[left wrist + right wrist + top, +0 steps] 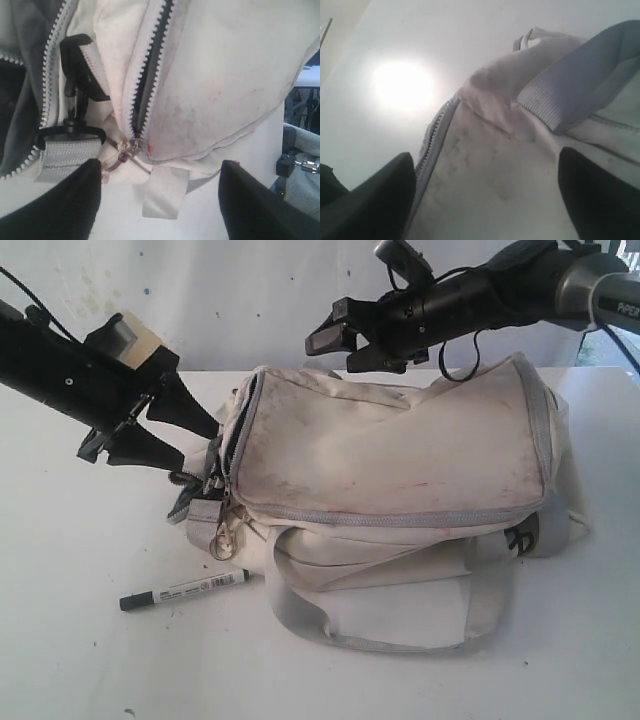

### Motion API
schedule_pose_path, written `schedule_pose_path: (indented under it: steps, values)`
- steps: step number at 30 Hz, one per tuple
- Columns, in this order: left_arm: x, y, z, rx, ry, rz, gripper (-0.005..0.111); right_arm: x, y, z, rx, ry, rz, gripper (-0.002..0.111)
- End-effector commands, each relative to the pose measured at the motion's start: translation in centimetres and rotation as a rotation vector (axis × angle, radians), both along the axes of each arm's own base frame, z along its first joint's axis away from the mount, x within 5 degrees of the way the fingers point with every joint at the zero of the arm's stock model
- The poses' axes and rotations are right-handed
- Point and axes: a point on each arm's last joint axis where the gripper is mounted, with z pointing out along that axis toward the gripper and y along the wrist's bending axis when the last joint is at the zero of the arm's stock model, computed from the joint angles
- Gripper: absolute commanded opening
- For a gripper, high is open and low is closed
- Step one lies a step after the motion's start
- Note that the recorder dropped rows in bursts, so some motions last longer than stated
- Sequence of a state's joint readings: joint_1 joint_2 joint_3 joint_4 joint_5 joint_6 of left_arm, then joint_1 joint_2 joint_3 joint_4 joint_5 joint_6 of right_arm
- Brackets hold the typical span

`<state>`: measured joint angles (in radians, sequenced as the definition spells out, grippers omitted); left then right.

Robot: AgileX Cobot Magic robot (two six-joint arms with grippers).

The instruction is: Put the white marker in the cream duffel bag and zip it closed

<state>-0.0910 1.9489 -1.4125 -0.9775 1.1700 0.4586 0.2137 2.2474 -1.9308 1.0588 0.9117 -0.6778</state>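
White table (pixel 80 660) carries everything in front of you; the cream bag (pixel 400 455) sits mid-table, its end zip (pixel 238 425) gaping open; your left gripper (pixel 198 445) hangs right at that open end, fingers spread wide, holding nothing; your right gripper (pixel 342 345) hovers over the bag's far top edge, likewise spread and empty; the marker (pixel 185 590) lies flat on the table in front of the bag's left end, outside it, black cap pointing away, its other tip just beside a grey strap (pixel 300 625).
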Motion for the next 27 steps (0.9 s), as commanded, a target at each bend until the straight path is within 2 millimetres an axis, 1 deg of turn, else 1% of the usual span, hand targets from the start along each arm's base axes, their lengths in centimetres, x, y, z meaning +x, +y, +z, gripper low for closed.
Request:
schedule_pose_path:
  steps: [1, 3, 5, 6, 7, 8, 9, 11, 12, 14, 17, 21, 24, 27]
  values:
    - [0.4, 0.1, 0.7, 0.002, -0.055, 0.034, 0.072, -0.9, -0.3, 0.5, -0.012, 0.068, 0.054, 0.073]
    - [0.8, 0.2, 0.5, 0.013, -0.074, 0.062, 0.072, -1.8, 0.0, 1.2, -0.008, 0.095, 0.123, 0.071]
    - [1.6, 0.1, 0.0, 0.014, -0.065, 0.058, 0.072, -2.8, -0.2, 2.2, -0.044, 0.097, 0.183, 0.067]
    - [2.3, 0.0, -0.2, 0.012, -0.071, 0.061, 0.072, -3.4, -0.6, 2.8, -0.104, 0.114, 0.2, 0.065]
    - [2.7, -0.1, -0.4, 0.012, -0.077, 0.066, 0.072, -3.7, -0.8, 3.0, -0.134, 0.134, 0.201, 0.064]
    - [3.6, -0.1, -0.5, 0.014, -0.099, 0.08, 0.072, -4.1, -1.6, 3.4, -0.218, 0.185, 0.149, 0.058]
    - [4.2, -0.1, -0.6, 0.013, -0.109, 0.087, 0.072, -4.3, -2.0, 3.7, -0.268, 0.194, 0.117, 0.052]
    - [5.1, -0.5, -0.8, -0.009, -0.104, 0.091, 0.072, -4.7, -2.4, 4.4, -0.31, 0.179, 0.101, 0.043]
    - [5.3, -1.0, -0.7, -0.018, -0.11, 0.081, 0.072, -5.1, -2.5, 4.9, -0.323, 0.172, 0.102, 0.042]
    - [5.6, -1.9, -0.9, -0.018, -0.128, 0.063, 0.072, -6.1, -1.9, 5.2, -0.344, 0.168, 0.122, 0.04]
    - [5.6, -3.4, -2.0, -0.007, -0.128, 0.038, 0.072, -7.9, -0.4, 4.9, -0.366, 0.179, 0.18, 0.04]
    - [5.5, -3.6, -2.7, 0.037, -0.13, 0.015, 0.072, -9.0, 0.2, 4.6, -0.4, 0.188, 0.208, 0.039]
    - [5.4, -3.5, -3.0, 0.082, -0.146, -0.001, 0.072, -10.0, 1.3, 4.2, -0.424, 0.196, 0.245, 0.037]
    - [5.6, -3.5, -3.0, 0.082, -0.154, 0.01, 0.072, -11.3, 2.8, 3.7, -0.44, 0.202, 0.299, 0.036]
